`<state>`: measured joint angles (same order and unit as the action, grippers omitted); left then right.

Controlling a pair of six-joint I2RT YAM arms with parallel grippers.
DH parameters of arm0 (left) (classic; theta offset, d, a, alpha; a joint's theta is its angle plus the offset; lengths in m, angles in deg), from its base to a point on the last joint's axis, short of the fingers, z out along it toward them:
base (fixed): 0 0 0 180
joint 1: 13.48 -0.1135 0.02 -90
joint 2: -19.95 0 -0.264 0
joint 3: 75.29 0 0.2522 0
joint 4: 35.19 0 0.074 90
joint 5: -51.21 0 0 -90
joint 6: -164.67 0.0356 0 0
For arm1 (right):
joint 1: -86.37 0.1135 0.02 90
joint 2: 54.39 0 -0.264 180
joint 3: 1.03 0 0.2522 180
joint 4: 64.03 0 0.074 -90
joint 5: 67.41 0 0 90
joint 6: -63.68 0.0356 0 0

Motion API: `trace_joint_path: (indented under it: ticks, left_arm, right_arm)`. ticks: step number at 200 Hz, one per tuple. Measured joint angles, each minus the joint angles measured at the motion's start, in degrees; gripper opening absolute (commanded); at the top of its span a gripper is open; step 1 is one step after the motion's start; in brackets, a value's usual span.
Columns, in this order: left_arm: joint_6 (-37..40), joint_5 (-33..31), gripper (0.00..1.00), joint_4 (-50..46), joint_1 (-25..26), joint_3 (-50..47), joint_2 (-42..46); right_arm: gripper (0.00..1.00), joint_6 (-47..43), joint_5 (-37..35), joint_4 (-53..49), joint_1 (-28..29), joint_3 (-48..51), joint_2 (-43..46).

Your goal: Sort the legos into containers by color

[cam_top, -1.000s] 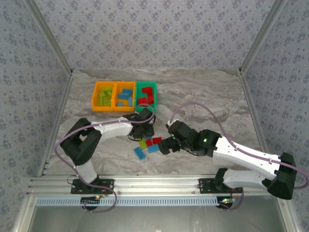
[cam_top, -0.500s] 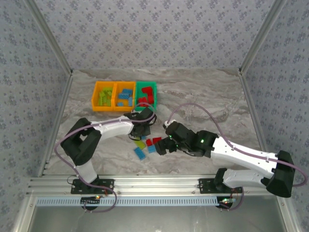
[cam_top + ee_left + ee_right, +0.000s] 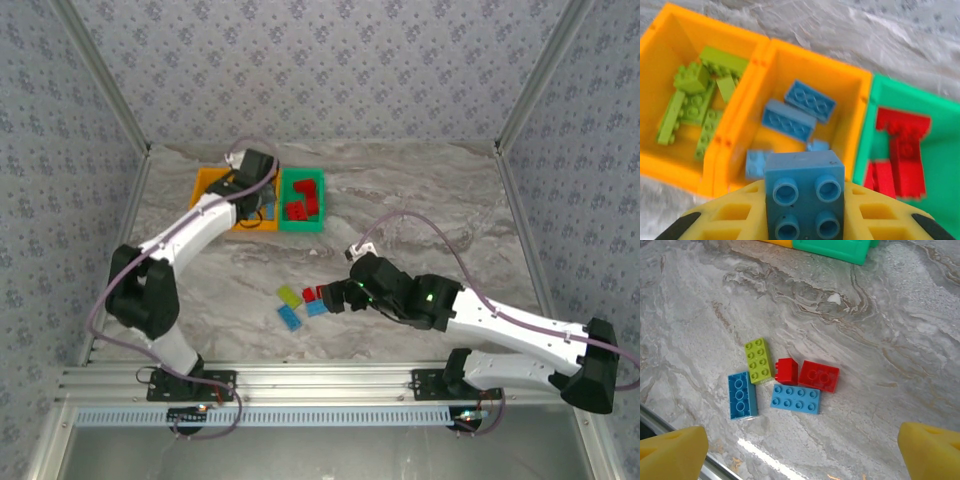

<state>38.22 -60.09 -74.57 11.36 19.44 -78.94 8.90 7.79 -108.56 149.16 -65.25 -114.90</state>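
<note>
A: Five legos [image 3: 305, 300] are left on the tabletop [image 3: 890, 315]: lime brick [image 3: 758, 360], dark-blue brick [image 3: 741, 394], small red brick [image 3: 786, 371], larger red brick [image 3: 818, 375], light-blue brick [image 3: 795, 398]. All sit in one tight cluster near the R arm.

B: L arm status?

A: L gripper [image 3: 805, 220] has its fingers clamped on a blue brick [image 3: 805, 192], studs facing the wrist cam. Position: over the containers [image 3: 300, 227] at far left. The middle orange bin [image 3: 815, 65] lies directly ahead of and below that brick and holds blue pcs. The left orange bin [image 3: 660, 45] holds lime pcs, the green bin [image 3: 910, 85] red.

B: Release pt OK?

A: Probably. The brick covers the bin's near edge in the wrist view, so I can't tell if it is fully inside the rim. I'd go slightly fwd before opening. A drop on the wall could bounce out.

B: R arm?

A: R gripper [image 3: 802, 450] has its fingers wide apart w/ nothing between them. The cluster lies ahead, approx centred between them. R arm is the nearer one. L is well apart from the cluster.

B: Axis?

A: Lime and dark-blue lie w/ long axis pointing away from the wrist, long sides toward the fingers, so an easy pick. Light-blue and larger red lie along the closing line. My judgement is a wrist turn is req'd. Small red sits against lime and larger red, so crowding is a risk.
</note>
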Motion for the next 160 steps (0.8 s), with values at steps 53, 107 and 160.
trace_joint_path:
  ticks: [53, 107, 160]
  left_arm:
    - [3.5, 7.19, 0.54, -0.02, -4.44, 8.02, -11.3]
    - [3.23, 10.45, 0.61, -0.33, -3.13, -0.72, 4.7]
    - [13.68, 11.15, 0.65, -1.25, 17.07, -12.61, 38.88]
  right_arm:
    - [1.0, 2.58, -1.16, -2.8, 0.0, 0.61, 0.74]
    - [1.0, 5.35, -1.49, -3.39, -1.86, 2.86, 0.46]
    - [0.97, 9.55, 3.21, 0.33, -8.33, 2.4, -12.39]
